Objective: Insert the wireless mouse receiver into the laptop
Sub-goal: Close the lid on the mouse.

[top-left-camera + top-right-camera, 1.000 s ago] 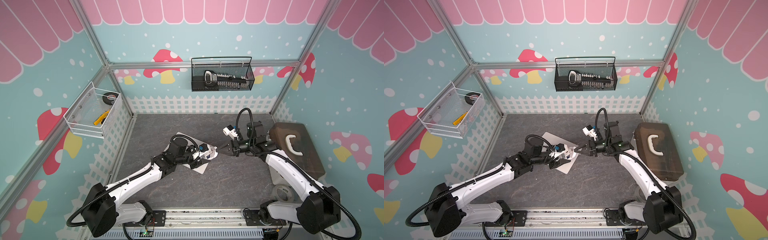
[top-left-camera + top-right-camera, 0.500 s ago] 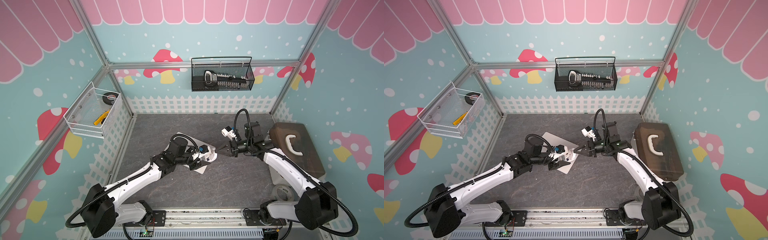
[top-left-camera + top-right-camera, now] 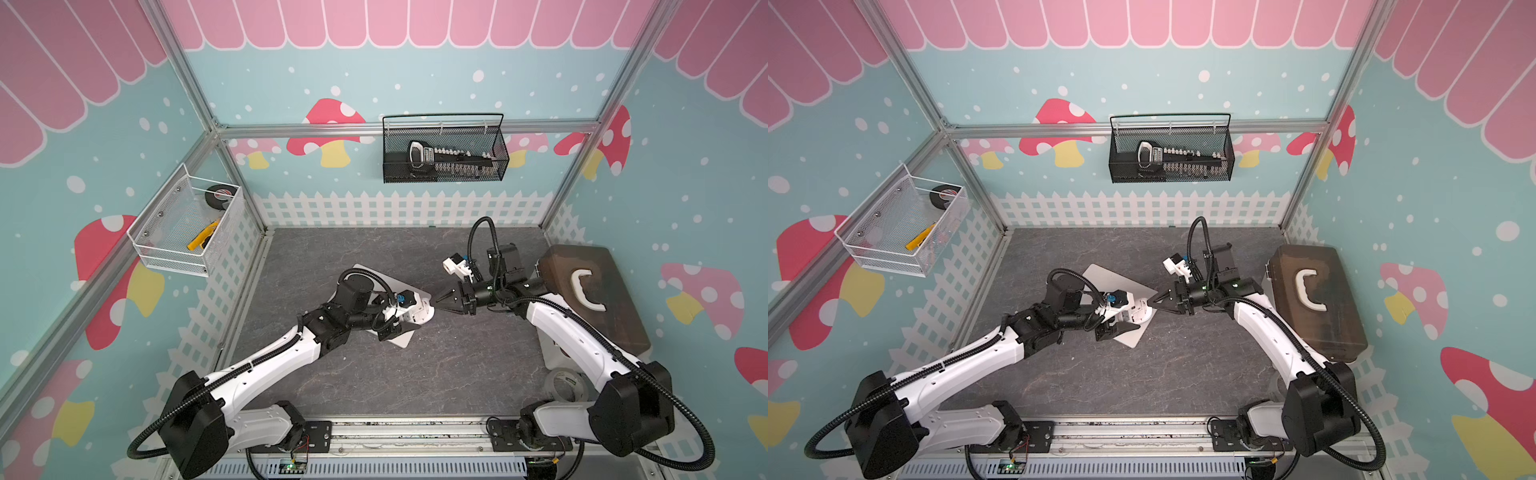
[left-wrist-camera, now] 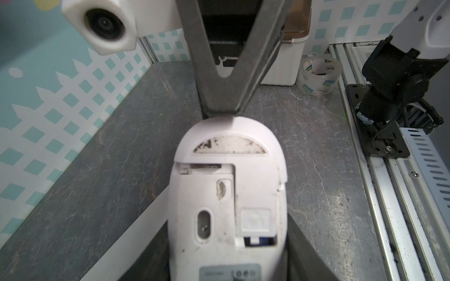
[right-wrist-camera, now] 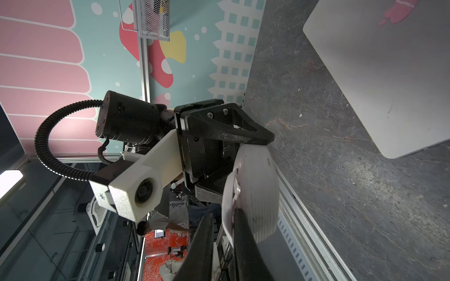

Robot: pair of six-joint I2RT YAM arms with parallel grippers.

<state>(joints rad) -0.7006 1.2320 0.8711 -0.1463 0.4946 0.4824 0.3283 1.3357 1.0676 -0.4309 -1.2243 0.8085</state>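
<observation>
**A:** Count it off for me.

**B:** Two of mine, left gripper (image 3: 409,313) and right gripper (image 3: 438,303). One mouse (image 4: 226,194), one laptop (image 3: 401,340), one receiver (image 4: 254,240).

**A:** Where is the receiver?

**B:** Lower right of centre in the left wrist view. It looks like a tiny pale stub in a recess on the mouse's underside. That puts it within my left gripper's grasp, well back from the right gripper's tips.

**A:** And the grippers themselves?

**B:** The left gripper clamps the mouse by its sides, above the laptop lying on the tabletop (image 3: 374,374). The right gripper's jaws are a sliver apart at the mouse's nose, with nothing between them. They are not pinching the mouse.
</observation>
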